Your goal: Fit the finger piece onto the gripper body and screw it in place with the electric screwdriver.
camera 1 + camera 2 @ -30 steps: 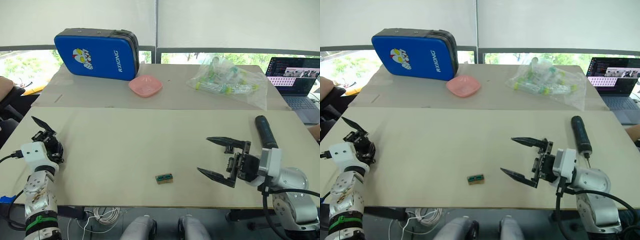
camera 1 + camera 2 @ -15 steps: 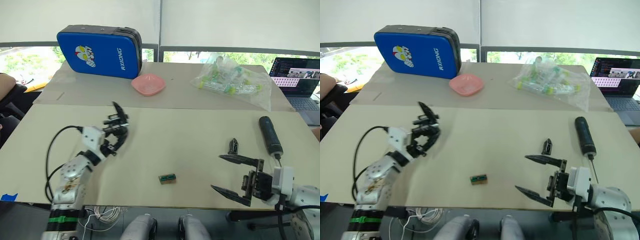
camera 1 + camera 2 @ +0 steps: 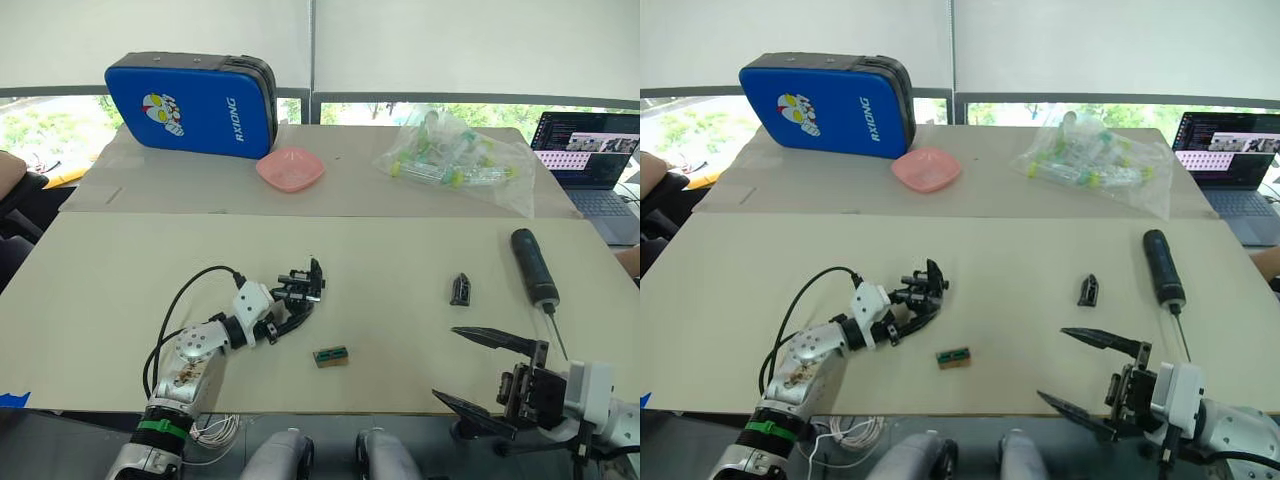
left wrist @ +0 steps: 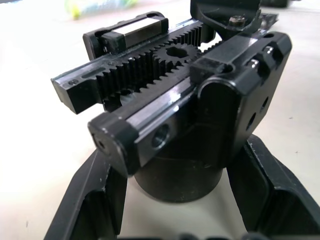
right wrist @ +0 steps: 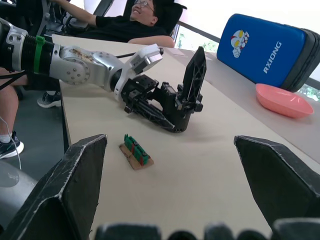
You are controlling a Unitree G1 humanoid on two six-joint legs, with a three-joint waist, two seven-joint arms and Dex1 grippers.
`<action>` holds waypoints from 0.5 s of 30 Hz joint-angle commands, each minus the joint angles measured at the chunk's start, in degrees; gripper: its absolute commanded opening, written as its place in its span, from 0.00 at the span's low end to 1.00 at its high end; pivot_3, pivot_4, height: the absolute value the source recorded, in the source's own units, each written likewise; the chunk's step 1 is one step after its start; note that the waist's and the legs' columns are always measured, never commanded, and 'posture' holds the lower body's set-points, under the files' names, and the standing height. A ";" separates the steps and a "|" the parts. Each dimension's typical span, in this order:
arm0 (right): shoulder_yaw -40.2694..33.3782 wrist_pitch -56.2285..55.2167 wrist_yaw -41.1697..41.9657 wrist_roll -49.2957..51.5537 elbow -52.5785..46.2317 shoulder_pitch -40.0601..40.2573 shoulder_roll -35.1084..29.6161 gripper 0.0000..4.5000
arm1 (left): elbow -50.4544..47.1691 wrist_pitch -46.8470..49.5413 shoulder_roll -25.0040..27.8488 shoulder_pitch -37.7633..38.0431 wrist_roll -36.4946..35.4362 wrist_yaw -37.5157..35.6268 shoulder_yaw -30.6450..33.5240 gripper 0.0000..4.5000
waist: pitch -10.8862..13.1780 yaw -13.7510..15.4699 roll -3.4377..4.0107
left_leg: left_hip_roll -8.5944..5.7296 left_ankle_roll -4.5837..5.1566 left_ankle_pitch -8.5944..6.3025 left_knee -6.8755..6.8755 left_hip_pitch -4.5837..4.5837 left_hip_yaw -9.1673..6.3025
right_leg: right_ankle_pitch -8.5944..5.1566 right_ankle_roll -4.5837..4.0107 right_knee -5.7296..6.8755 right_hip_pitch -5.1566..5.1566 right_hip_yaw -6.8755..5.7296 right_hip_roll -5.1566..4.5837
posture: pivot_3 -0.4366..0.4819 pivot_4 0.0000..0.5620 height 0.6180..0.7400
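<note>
My left gripper [image 3: 285,308] is shut on the gripper body [image 3: 300,290], a black block with a toothed rack [image 4: 150,65] and one pointed finger standing up [image 5: 194,75]. The block rests low on the table near the middle. The finger piece [image 3: 460,288], a small black wedge, lies free on the table to the right. Just beyond it lies the electric screwdriver [image 3: 531,264], its thin bit pointing toward me. My right gripper [image 3: 446,362] hangs open and empty at the table's near edge, short of the finger piece.
A small green block [image 3: 330,356] lies just nearer me than the gripper body. On the far table are a blue case [image 3: 190,105], a pink bowl [image 3: 290,168] and a bag of tubes [image 3: 455,160]. A laptop [image 3: 590,150] sits far right. A person [image 5: 125,20] sits at the left.
My left arm swung from the table's left edge to the middle, carrying the gripper body across the table. My right gripper drew back toward the near edge, uncovering the finger piece.
</note>
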 commanded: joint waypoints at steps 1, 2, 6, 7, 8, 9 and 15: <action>-0.41 -1.23 -1.09 0.24 -2.87 -0.21 0.08 1.00 | 0.96 -2.74 -2.61 -1.79 -0.13 -1.20 -1.47 0.51 | 0.00 0.35 0.00 | -0.01 0.01 0.00 0.00 0.01 0.00 | 0.00 0.01 -0.01 0.02 -0.01 -0.03 | 0.48 0.27 1.00; -0.31 -1.11 -1.40 0.09 -3.08 -0.27 0.05 1.00 | 1.90 -3.06 -3.29 -2.36 -0.12 -1.42 -1.64 0.51 | 0.00 0.56 0.00 | -0.02 0.01 0.00 0.00 0.01 0.00 | 0.00 0.01 -0.01 0.02 -0.01 -0.03 | 0.48 0.27 1.00; -0.38 -0.55 -2.35 0.07 -4.31 0.00 -0.29 1.00 | 5.15 -3.53 -5.25 -4.62 -0.53 -3.14 -1.92 0.51 | -0.02 1.33 0.03 | -0.02 0.01 0.00 0.01 0.02 0.00 | 0.00 0.02 -0.01 0.06 -0.03 -0.07 | 0.48 0.27 1.00; -0.60 -0.45 -2.47 0.18 -4.52 0.25 -0.42 1.00 | 6.08 -3.79 -5.68 -5.33 -0.31 -3.54 -2.09 0.51 | -0.02 1.48 0.04 | -0.02 0.01 0.00 0.02 0.02 0.00 | 0.00 0.03 -0.01 0.06 -0.03 -0.07 | 0.48 0.27 1.00; -0.84 -0.37 -2.55 0.27 -4.64 0.60 -0.56 1.00 | 6.89 -4.05 -6.12 -5.96 -0.07 -3.73 -2.16 0.51 | -0.02 1.57 0.04 | -0.02 0.01 0.00 0.02 0.02 -0.01 | -0.01 0.03 -0.01 0.07 -0.03 -0.06 | 0.48 0.27 1.00; -1.24 -0.32 -2.35 0.49 -4.55 1.08 -0.81 1.00 | 7.46 -3.89 -6.66 -6.53 0.26 -3.81 -2.50 0.51 | -0.02 1.64 0.04 | -0.02 0.01 0.00 0.02 0.02 0.00 | -0.01 0.03 -0.01 0.06 -0.04 -0.06 | 0.48 0.27 1.00; -3.03 -0.84 -2.09 0.72 -4.29 3.43 -1.44 1.00 | 4.92 -1.31 -8.56 -6.65 1.40 -3.90 -4.71 0.51 | -0.02 1.72 0.04 | -0.04 0.03 -0.01 0.03 0.01 0.00 | -0.01 0.05 -0.04 0.08 -0.04 -0.06 | 0.48 0.27 1.00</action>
